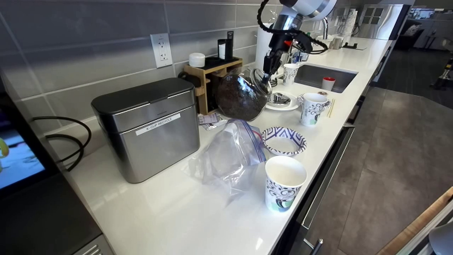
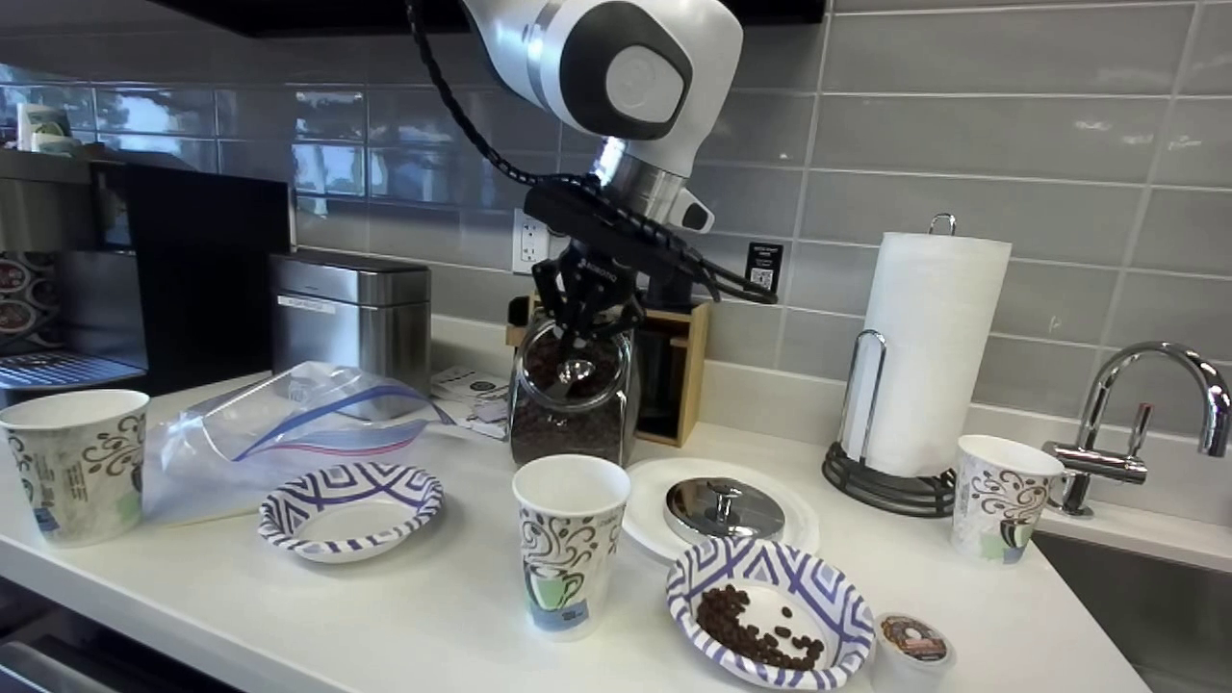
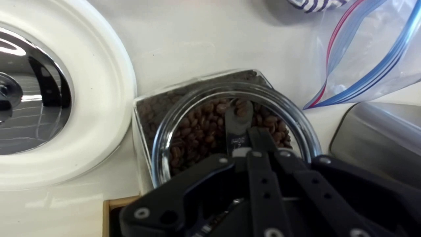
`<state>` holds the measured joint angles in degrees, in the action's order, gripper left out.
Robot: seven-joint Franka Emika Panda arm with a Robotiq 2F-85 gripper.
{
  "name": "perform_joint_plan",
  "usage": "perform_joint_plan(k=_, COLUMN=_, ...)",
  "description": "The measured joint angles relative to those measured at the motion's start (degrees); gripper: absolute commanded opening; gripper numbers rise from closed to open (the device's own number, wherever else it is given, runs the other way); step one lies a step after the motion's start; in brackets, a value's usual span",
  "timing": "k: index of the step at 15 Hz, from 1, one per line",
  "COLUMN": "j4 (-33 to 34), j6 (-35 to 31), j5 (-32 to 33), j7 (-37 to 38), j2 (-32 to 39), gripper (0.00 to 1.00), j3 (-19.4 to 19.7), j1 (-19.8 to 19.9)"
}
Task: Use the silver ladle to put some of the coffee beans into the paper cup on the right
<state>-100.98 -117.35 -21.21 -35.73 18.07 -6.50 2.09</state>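
Observation:
Coffee beans [image 3: 197, 131] fill a glass jar [image 2: 568, 433] whose round mouth faces outward at a slant. Inside that mouth lies the silver ladle [image 3: 238, 123], its flat printed part partly covered by my fingers; its round shiny end [image 2: 576, 371] shows in an exterior view. My gripper [image 3: 261, 135] reaches into the opening, fingertips pressed together beside the ladle's right edge in the wrist view. Nothing visible sits between them. Three similar patterned paper cups stand on the counter: one at the far right by the sink [image 2: 1006, 496], a middle cup [image 2: 571, 544] and a left cup [image 2: 72, 467].
A chrome lid [image 2: 727, 510] lies on a white plate [image 2: 647, 525] beside the jar. One patterned bowl [image 2: 693, 587] holds some beans; another bowl [image 2: 419, 486] is near a plastic bag [image 1: 230, 156]. A steel bin [image 1: 162, 134] and wooden organizer [image 2: 698, 375] flank the jar.

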Motion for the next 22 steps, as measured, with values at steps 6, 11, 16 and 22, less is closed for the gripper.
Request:
perform_joint_plan(k=6, j4=-1.0, j6=7.4, j5=7.2, j7=2.9, j2=-6.3, gripper=0.62, j3=0.2, j1=-0.2)
perform_joint_plan(k=11, j4=-4.7, j6=9.5, j5=13.3, j7=2.3, j2=-12.9, gripper=0.99, j3=0.7, j1=-0.3)
perform_joint_plan(k=16, j4=-12.5, j6=-0.4, j5=15.3, j7=2.0, j2=-20.1, gripper=1.0, j3=1.7, j1=-0.7)
perform_joint_plan(k=22, j4=-21.7, j6=-8.3, j5=15.3, j7=0.2, j2=-28.1, gripper=1.0, j3=3.2, j1=-2.0)
